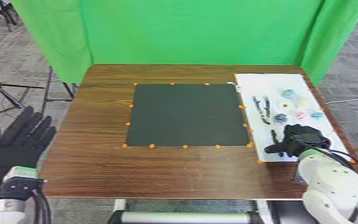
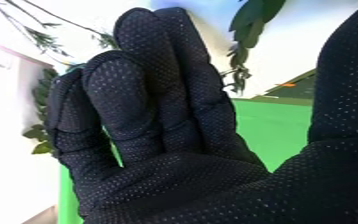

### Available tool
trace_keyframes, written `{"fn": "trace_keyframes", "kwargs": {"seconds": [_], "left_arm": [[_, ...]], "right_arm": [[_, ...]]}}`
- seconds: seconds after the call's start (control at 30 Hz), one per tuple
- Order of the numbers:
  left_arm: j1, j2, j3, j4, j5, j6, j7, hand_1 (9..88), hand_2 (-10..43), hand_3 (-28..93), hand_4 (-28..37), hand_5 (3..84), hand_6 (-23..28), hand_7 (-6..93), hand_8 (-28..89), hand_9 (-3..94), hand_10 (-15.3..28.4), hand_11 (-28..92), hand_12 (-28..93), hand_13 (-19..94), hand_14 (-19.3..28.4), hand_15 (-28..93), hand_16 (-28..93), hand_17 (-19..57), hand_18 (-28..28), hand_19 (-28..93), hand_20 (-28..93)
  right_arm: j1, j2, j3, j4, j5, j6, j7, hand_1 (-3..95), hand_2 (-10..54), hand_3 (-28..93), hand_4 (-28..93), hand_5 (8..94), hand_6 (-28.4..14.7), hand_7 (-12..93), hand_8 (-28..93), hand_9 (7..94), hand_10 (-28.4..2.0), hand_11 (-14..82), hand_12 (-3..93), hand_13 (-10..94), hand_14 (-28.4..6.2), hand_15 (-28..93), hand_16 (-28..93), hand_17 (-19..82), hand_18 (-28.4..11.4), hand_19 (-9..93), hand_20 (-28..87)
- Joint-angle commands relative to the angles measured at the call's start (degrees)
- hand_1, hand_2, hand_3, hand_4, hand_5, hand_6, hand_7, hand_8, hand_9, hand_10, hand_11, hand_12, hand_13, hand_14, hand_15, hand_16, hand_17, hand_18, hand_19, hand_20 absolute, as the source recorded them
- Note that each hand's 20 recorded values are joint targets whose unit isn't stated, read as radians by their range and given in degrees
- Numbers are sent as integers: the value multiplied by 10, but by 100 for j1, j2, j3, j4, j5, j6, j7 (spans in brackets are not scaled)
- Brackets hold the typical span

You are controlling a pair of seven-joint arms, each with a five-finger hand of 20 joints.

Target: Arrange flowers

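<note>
In the head view my right hand (image 1: 302,140) is over the near part of the white board (image 1: 273,84), beside a dark leafy stem (image 1: 276,139). Farther up the board are dark branches (image 1: 262,110), a pale blue flower (image 1: 288,93), a grey-blue flower (image 1: 280,118) and a pink flower (image 1: 301,115). My left hand (image 1: 17,142) is off the table's left side, fingers straight. The right wrist view has my right hand (image 2: 167,120) with fingers curled and nothing held, with green leaves (image 2: 245,37) beyond the fingers.
A dark square mat (image 1: 189,115) edged with orange markers lies left of the board on the brown table (image 1: 87,150). Behind the table hangs a green cloth (image 1: 193,35). Black tripod legs (image 1: 7,90) stand on the floor at the left.
</note>
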Motion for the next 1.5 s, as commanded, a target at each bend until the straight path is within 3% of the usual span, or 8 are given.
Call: {"fn": "trace_keyframes", "kwargs": {"seconds": [0.03, 0.1, 0.2, 0.43, 0.63, 0.8, 1.07, 1.5], "left_arm": [[24, -112, -136, 32, 140, -45, -102, 241, 86, 693, -282, 378, 64, 133, -93, 321, 132, 183, 101, 213, 136, 300, -79, -47, 104, 273, 80], [21, -122, -234, 40, 265, -91, -145, 251, 101, 717, -282, 381, 65, 135, -92, 325, 136, 190, 105, 213, 136, 300, -79, -47, 104, 273, 80], [28, -116, -305, 27, 227, -96, -117, 256, 106, 732, -281, 392, 68, 142, -91, 344, 141, 215, 118, 217, 138, 306, -76, -47, 103, 272, 80], [36, -136, -245, 22, 65, -46, -93, 258, 102, 726, -282, 393, 68, 143, -94, 346, 142, 216, 120, 220, 137, 307, -78, -46, 103, 269, 81], [48, -117, -230, 26, 48, -48, -79, 258, 92, 719, -283, 393, 68, 144, -93, 344, 141, 215, 121, 220, 137, 307, -78, -46, 103, 270, 81], [33, -119, -218, 29, 42, -60, -95, 259, 89, 717, -283, 392, 69, 143, -93, 344, 141, 215, 121, 220, 137, 307, -78, -46, 103, 270, 82], [31, -144, -200, 34, 37, -75, -107, 261, 87, 713, -283, 392, 68, 144, -93, 343, 141, 215, 122, 220, 138, 307, -79, -46, 103, 270, 81], [-12, -158, -198, 86, 68, -18, -196, 260, 83, 712, -283, 392, 69, 143, -94, 342, 141, 217, 120, 222, 138, 308, -79, -46, 103, 270, 81]], "right_arm": [[328, -61, -615, 358, 577, -327, -36, 273, -95, 733, -278, 695, -25, 404, -96, 729, -150, 444, 347, 663, -137, 698, 360, 354, -247, 847, 407], [467, -105, -741, 441, 633, -682, 47, 307, -95, 757, -276, 716, -17, 425, -79, 756, -138, 470, 363, 689, -130, 705, 368, 378, -247, 865, 410], [611, -171, -836, 516, 929, -1123, 315, 357, -95, 736, -268, 723, -16, 402, 119, 769, -133, 472, 373, 706, -123, 703, 374, 394, -246, 883, 398], [642, -279, -870, 622, 1201, -1393, 336, 439, -95, 725, -236, 748, -8, 439, 218, 806, -120, 459, 402, 747, -110, 694, 379, 427, -245, 911, 382], [262, -190, -553, 492, 872, -527, -398, 473, -95, 754, -204, 751, -8, 482, 222, 850, -96, 374, 482, 810, -69, 632, 375, 478, -226, 926, 336], [-102, -92, -269, 249, 1091, 971, -551, 487, -95, 788, -198, 770, -42, 461, 211, 924, -52, 227, 530, 882, -50, 544, 381, 560, -195, 914, 286], [-386, 26, -117, -42, 515, 2719, -957, 486, -95, 794, -117, 779, -82, 456, 226, 937, -50, 269, 482, 930, -38, 504, 408, 616, -178, 896, 281], [1253, -226, -1305, -91, 860, 2933, -1420, 484, -95, 797, -98, 777, -90, 472, 224, 937, -53, 287, 485, 929, -37, 517, 429, 617, -180, 897, 301]]}}
